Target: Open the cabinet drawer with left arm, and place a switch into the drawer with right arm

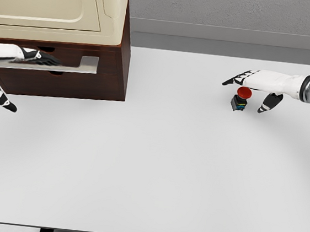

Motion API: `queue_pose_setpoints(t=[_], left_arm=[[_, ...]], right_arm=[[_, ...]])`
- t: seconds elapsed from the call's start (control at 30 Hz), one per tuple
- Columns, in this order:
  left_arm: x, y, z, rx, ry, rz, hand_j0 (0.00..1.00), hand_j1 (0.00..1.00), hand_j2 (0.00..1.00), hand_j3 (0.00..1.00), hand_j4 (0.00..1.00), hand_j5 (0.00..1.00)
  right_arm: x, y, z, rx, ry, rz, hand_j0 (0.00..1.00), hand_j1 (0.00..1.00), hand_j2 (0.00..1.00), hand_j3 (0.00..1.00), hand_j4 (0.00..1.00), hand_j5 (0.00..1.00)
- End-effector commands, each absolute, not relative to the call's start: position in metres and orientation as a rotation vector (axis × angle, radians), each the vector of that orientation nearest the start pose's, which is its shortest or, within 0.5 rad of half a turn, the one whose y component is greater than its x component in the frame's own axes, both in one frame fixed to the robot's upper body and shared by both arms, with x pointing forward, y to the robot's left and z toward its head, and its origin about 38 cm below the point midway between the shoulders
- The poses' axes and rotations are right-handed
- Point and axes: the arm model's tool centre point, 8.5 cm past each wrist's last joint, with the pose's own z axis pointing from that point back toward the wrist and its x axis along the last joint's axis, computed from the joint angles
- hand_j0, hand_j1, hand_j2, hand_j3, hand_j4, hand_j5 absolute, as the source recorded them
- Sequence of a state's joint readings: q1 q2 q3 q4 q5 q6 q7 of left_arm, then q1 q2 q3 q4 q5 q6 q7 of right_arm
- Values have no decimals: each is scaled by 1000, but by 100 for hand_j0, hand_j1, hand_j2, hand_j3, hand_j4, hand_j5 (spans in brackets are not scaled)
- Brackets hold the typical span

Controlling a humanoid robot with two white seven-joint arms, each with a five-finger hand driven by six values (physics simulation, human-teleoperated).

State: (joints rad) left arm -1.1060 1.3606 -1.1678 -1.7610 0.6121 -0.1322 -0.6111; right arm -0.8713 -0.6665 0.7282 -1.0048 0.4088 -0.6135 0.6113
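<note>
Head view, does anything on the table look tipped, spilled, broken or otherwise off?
Nothing stands out. The switch stands upright on the table under the open right hand. The left hand is at the cabinet's handle. No spills or damage show.

We count one white worktop (155,166), one brown cabinet (64,79) with two drawers (49,63) and one cream top, one switch (240,99) with a single red button, and two white hands, a left hand (22,58) and a right hand (252,84).
</note>
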Motion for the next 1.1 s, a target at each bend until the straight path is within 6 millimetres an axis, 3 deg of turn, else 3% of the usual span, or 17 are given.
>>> queue_pose_setpoints(t=[0.0,0.53,1.07], left_arm=[[378,368,326,5,-1209,-1509,100,100,100,100,100,100],[389,377,319,117,-1199,-1472,100,100,100,100,100,100],[388,378,298,136,-1146,-1494,100,100,100,100,100,100]], right_arm=[[505,-326,197,-382,-1193,1984,100,100,100,100,100,100],[506,-331,202,-399,-1188,1982,100,100,100,100,100,100],[505,-326,197,-382,-1177,2000,100,100,100,100,100,100]])
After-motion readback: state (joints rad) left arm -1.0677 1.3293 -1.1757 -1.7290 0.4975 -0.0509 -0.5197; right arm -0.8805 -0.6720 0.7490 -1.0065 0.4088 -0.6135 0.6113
